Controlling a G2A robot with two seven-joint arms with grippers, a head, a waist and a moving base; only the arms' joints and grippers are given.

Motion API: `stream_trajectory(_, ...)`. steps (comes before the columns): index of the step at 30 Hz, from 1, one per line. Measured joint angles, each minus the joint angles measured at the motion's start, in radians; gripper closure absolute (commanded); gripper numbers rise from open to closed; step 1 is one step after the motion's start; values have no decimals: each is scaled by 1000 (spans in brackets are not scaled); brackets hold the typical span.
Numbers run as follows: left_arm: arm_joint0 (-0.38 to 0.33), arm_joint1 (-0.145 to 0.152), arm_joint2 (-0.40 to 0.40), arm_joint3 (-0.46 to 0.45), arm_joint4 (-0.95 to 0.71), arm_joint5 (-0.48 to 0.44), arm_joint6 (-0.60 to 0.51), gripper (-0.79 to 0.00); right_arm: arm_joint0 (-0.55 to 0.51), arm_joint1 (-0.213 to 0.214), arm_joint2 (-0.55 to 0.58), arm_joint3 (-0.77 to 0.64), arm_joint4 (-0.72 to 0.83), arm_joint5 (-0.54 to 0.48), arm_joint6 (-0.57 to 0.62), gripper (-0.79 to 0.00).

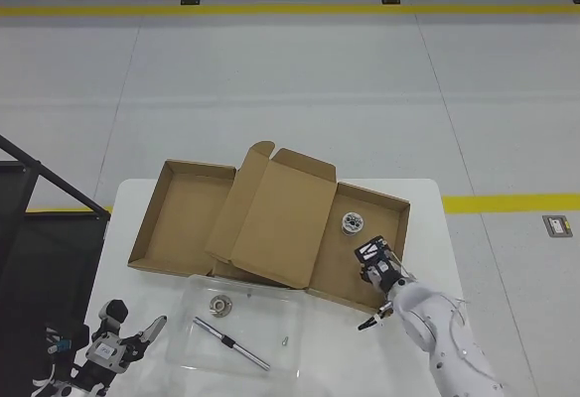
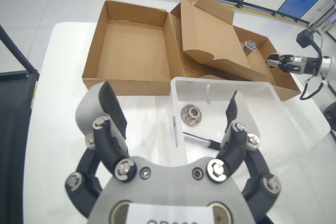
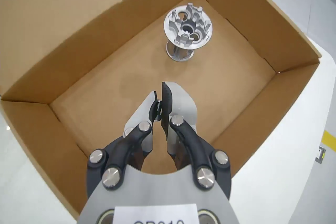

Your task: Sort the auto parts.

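My right jaws are closed on a small threaded screw [image 3: 157,110], held over the floor of the cardboard box's [image 3: 249,22] right compartment, short of the finned hub [image 3: 187,30] standing there. My left jaws hang open and empty on the box's near side, by the clear bin [image 2: 225,83] (flange [image 2: 191,114] and rod [image 2: 197,138] inside). I judge: lower close to the floor, away from the hub, then release gently.

Your left gripper [image 2: 170,96] has its fingers wide apart; your right gripper [image 3: 160,95] pinches a small screw [image 3: 158,110].
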Motion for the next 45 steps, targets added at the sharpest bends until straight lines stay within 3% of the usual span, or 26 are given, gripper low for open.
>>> stream_trajectory(1, 0, 0, 0, 0, 0, 0, 0, -785, 13, -1, -3, 23, 1, 5, 7, 0)
stream_trajectory(3, 0, 0, 0, 0, 0, 0, 0, -785, 30, -2, -6, 52, 7, 7, 11, -129)
stream_trajectory(6, 0, 0, 0, 0, 0, 0, 0, -785, 48, -2, -7, 84, 16, 9, 6, -243)
stream_trajectory(14, 0, 0, 0, 0, 0, 0, 0, -785, 34, 1, -8, 62, 12, 34, -33, -292)
stream_trajectory(20, 0, 0, 0, 0, 0, 0, 0, -785, -69, 16, -6, -164, -73, 15, -62, -314)
stream_trajectory(25, 0, 0, 0, 0, 0, 0, 0, -785, -159, 33, -55, -414, -195, -138, -70, -369)
stream_trajectory(32, 0, 0, 0, 0, 0, 0, 0, -785, -159, 40, -184, -557, -353, -332, -25, -474)
stream_trajectory(33, 0, 0, 0, 0, 0, 0, 0, -785, -155, 40, -203, -563, -363, -350, -20, -545)
stream_trajectory(35, 0, 0, 0, 0, 0, 0, 0, -785, -140, 40, -250, -566, -383, -415, -9, -785)
stream_trajectory(40, 0, 0, 0, 0, 0, 0, 0, -785, -96, 34, -359, -566, -422, -592, 80, -785)
stream_trajectory(45, 0, 0, 0, 0, 0, 0, 0, -785, -94, 34, -362, -567, -421, -593, 87, -785)
